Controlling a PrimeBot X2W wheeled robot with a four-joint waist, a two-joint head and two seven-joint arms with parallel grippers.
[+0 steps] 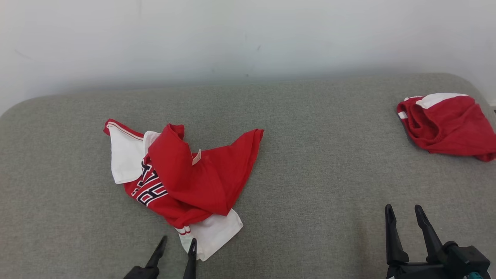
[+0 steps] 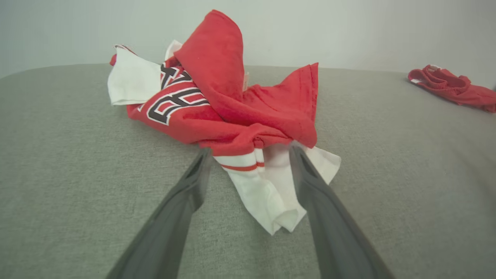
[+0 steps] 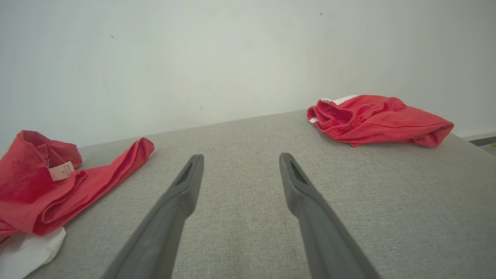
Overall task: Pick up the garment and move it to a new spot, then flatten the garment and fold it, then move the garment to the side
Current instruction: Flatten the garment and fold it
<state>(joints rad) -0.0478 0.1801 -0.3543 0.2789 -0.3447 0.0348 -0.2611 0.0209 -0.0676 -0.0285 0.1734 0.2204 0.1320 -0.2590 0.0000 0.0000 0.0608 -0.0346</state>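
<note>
Red-and-white shirt (image 1: 186, 174), crumpled left of centre on the grey cushion (image 1: 310, 155), looks soft, light and floppy. Left gripper (image 1: 179, 239), fingers apart, straddles its near white sleeve (image 2: 271, 193), a fair place to pinch. Right gripper (image 1: 403, 208) sits spread, well apart.

Between the spread fingers of the right gripper (image 3: 241, 156) and straight ahead, the grey woven cushion (image 3: 240, 131) lies bare up to the pale wall (image 3: 232, 58). Well beyond its right finger sit crumpled red shorts with white trim (image 3: 379, 122). The crumpled red-and-white lettered jersey (image 2: 217, 77) bars the left gripper (image 2: 250, 149): white sleeve between its parted fingers, red heap just past the tips; bare cushion outside its left finger.
</note>
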